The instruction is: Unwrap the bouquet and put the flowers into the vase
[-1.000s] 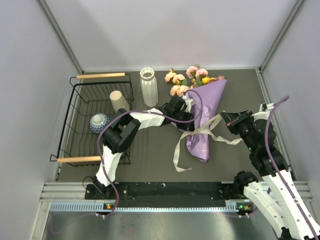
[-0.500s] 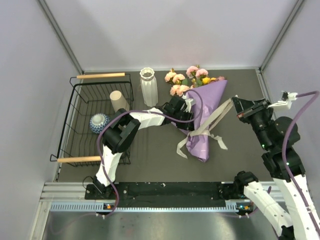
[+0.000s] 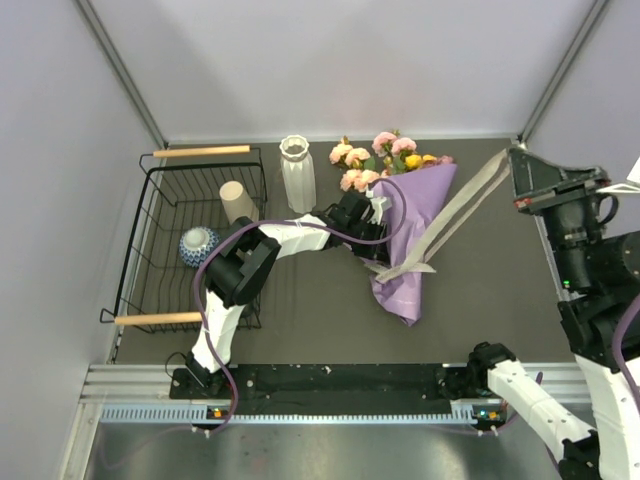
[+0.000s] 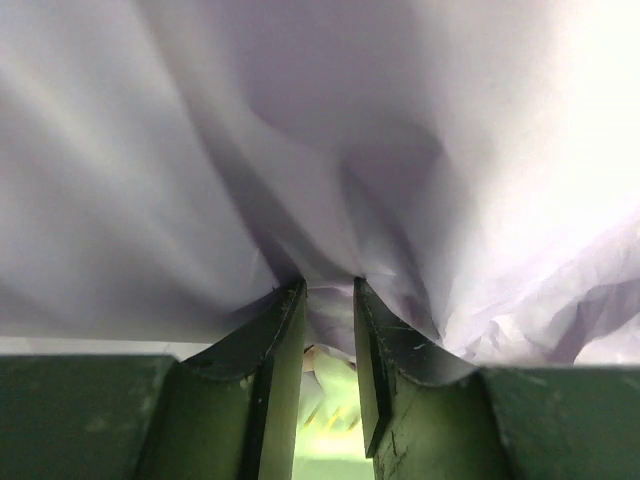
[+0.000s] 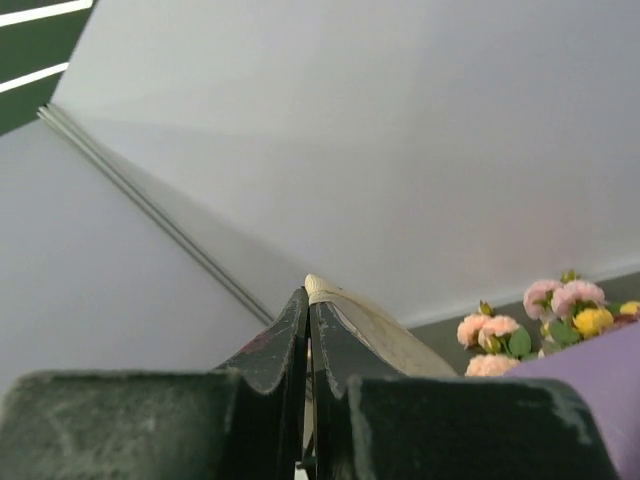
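Note:
The bouquet (image 3: pixel 412 230) lies on the dark table in its lilac wrap, flowers (image 3: pixel 385 158) pointing toward the back wall. My left gripper (image 3: pixel 378 232) is part open at a fold of the lilac wrap (image 4: pixel 330 200), which fills the left wrist view. My right gripper (image 3: pixel 512 168) is raised at the right, shut on the cream ribbon (image 3: pixel 455 210), which runs taut down to the wrap. The ribbon end (image 5: pixel 330 292) pokes out above the right fingertips, and pink and yellow flowers (image 5: pixel 545 320) show at lower right of that view. The white ribbed vase (image 3: pixel 297 173) stands upright left of the bouquet.
A black wire basket (image 3: pixel 160 250) with wooden handles sits at the left, holding a beige cup (image 3: pixel 238 201) and a blue-patterned bowl (image 3: pixel 198 245). Grey walls close in the back and both sides.
My right gripper has lifted up and to the right, pulling the ribbon off the table until it runs taut. The loose ribbon ends by the wrap are shorter. The left arm has stayed put.

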Controlling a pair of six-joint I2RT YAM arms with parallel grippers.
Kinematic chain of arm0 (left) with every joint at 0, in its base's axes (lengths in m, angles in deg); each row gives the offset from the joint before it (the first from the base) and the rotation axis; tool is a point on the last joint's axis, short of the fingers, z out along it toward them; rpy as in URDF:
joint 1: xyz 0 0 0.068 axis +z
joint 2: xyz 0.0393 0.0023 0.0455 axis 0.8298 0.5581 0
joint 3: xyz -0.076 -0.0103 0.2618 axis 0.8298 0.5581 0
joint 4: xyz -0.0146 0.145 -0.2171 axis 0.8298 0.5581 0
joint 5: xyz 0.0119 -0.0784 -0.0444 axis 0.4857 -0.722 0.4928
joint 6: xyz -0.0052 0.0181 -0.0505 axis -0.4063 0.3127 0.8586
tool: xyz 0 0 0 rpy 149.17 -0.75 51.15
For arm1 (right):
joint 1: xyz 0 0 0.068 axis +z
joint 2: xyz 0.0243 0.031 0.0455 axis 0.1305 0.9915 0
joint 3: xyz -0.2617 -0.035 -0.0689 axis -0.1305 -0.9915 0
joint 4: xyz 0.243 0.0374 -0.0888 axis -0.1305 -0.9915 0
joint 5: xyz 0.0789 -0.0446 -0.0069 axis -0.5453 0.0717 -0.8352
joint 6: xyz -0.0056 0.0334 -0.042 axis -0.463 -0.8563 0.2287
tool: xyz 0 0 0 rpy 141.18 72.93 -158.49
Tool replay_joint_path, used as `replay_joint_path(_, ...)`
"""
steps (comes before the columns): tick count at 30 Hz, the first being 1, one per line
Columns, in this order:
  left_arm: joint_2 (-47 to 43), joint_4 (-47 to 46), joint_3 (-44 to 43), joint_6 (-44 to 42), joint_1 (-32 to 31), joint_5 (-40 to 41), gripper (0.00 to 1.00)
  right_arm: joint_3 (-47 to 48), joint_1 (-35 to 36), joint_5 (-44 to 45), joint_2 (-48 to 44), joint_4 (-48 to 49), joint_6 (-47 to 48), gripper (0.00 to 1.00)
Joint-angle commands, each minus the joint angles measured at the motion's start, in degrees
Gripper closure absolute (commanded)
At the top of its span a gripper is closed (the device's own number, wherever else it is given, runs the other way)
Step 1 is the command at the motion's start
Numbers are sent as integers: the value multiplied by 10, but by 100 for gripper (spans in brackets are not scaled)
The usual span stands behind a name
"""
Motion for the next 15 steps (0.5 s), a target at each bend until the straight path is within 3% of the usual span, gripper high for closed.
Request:
replay_joint_path(1,-9,11,-18,-15,8,21,67,82,5,6,24,37,49,100)
replay_joint_path(10,-21,11,-20,-16,8,22,66,189,5,-65,96,80,24,100)
replay_joint_path(15,-37,0,-8,-10,7,23,66,252,5,-172,167,141,-39,100)
